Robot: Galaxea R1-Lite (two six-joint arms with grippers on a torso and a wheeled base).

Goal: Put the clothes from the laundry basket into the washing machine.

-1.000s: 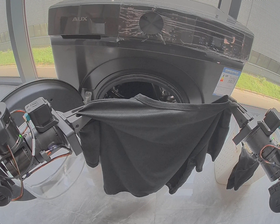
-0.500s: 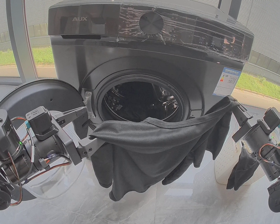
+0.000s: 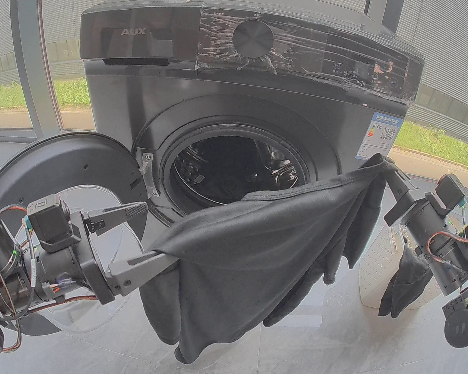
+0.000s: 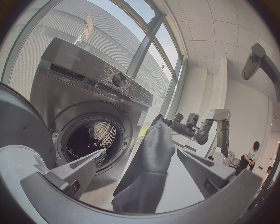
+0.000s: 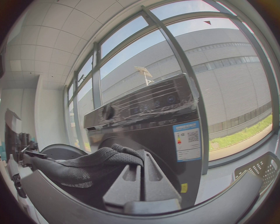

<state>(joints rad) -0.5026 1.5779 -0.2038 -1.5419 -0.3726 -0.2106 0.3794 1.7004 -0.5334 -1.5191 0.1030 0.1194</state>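
A black T-shirt [image 3: 259,251] hangs in front of the washing machine [image 3: 243,83], whose round door [image 3: 70,167] is swung open to the left. My right gripper [image 3: 388,173] is shut on the shirt's upper right corner, beside the drum opening [image 3: 231,167]. The same grip shows in the right wrist view, where the gripper [image 5: 143,159] pinches bunched cloth [image 5: 116,154]. My left gripper [image 3: 159,235] is open low on the left; the shirt's other end drapes over its lower finger [image 3: 139,268]. In the left wrist view, the shirt [image 4: 148,166] hangs between its spread fingers.
A white laundry basket [image 3: 377,268] stands on the floor to the right of the machine, with another dark garment [image 3: 404,283] hanging over its side under my right arm. Pale tiled floor [image 3: 308,355] lies open in front.
My left gripper opened and moved slightly toward me. The shirt's left end shifted with it, uncovering the drum opening. The right gripper kept its hold and barely moved.
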